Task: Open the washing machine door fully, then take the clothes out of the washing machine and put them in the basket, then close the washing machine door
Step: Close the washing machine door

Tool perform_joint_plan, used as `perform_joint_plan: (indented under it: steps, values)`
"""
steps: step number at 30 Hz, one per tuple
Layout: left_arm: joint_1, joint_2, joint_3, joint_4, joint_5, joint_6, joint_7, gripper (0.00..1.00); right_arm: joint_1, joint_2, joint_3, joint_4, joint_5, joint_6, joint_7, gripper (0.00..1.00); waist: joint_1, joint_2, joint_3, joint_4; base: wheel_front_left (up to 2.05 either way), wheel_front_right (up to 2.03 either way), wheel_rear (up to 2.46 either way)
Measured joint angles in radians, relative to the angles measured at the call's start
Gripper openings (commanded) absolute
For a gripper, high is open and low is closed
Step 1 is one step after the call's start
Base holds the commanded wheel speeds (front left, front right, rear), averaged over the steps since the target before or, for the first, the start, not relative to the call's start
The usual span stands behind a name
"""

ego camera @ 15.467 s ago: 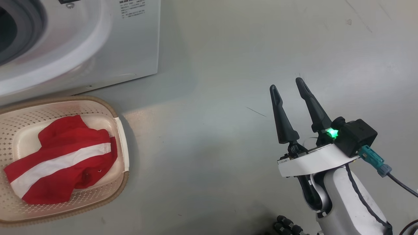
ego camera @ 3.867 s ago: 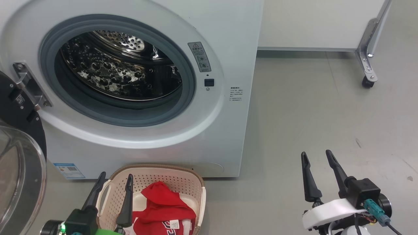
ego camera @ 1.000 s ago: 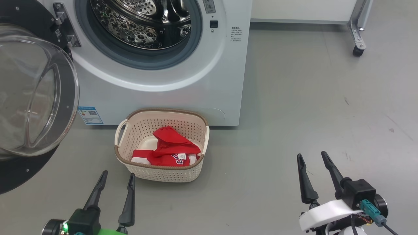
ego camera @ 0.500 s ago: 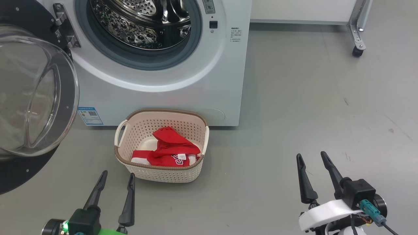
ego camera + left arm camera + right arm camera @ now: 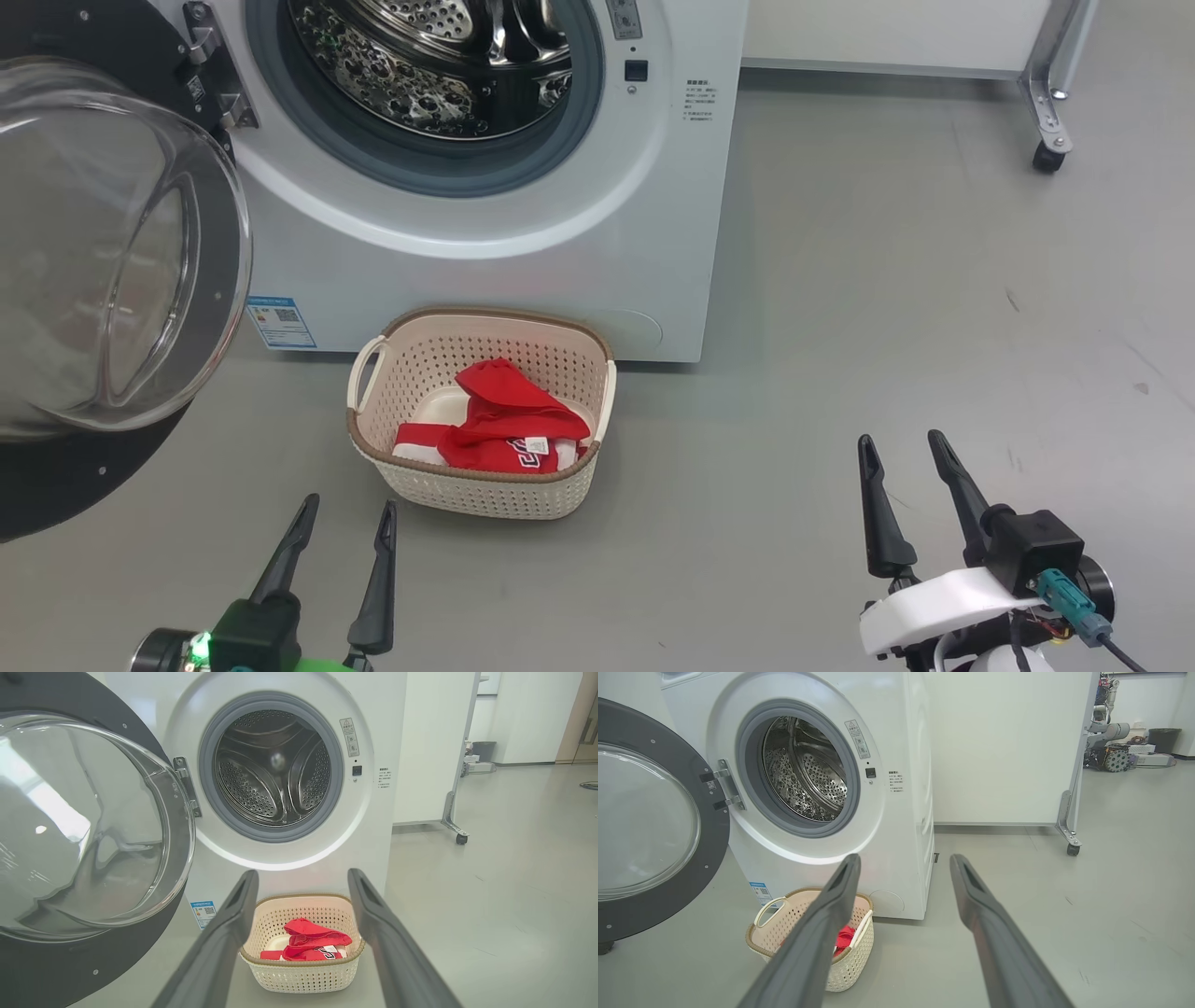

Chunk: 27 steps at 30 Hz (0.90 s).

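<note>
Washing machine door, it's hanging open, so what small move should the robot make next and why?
Probably swing the open, empty left gripper toward the washing machine door to start pushing it shut: the clothes lie in the basket and the drum looks empty.

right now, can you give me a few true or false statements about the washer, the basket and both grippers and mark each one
1. The washing machine door stands open. True.
2. The clothes lie inside the washing machine. False: they lie in the basket.
3. The left gripper is shut on the basket's handle. False: it is open, holds nothing and is apart from the basket.
4. The basket stands on the floor in front of the washing machine. True.
5. The right gripper is open and holds nothing. True.
</note>
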Motion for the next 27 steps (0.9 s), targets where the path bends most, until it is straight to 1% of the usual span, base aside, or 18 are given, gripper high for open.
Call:
perform_joint_plan:
  steps: [6,12,18,24,25,27]
  values:
    - [0.0,0.0,-0.005,0.0,0.004,0.0,0.0,1.0,0.001,0.0,0.011,-0.006,0.008,0.002,0.0,1.0,0.0,0.0,0.002,0.04,0.0,0.0,0.0]
    - [0.0,0.0,-0.005,0.002,0.01,0.0,0.0,1.0,0.002,0.0,0.013,-0.011,0.013,0.002,0.0,1.0,0.0,0.0,0.004,0.094,0.0,0.0,0.0]
    - [0.0,0.0,-0.005,0.003,0.027,0.001,0.0,1.0,0.003,0.0,0.017,-0.014,0.013,0.011,0.0,1.0,0.0,0.0,0.003,0.161,0.0,0.0,0.0]
    - [0.0,0.0,-0.003,0.003,0.028,0.008,0.0,1.0,0.004,0.0,0.033,-0.016,0.015,0.012,0.0,1.0,0.0,0.0,0.002,0.238,0.0,0.0,0.0]
    - [0.0,0.0,-0.003,0.003,0.028,0.008,0.0,1.0,0.004,0.0,0.033,-0.016,0.015,0.012,0.0,1.0,0.0,0.0,0.002,0.238,0.0,0.0,0.0]
    - [0.0,0.001,0.0,0.003,0.031,0.009,0.0,1.0,0.005,0.0,0.041,-0.016,0.016,0.015,0.0,1.0,0.0,0.0,0.002,0.265,0.0,0.0,0.0]
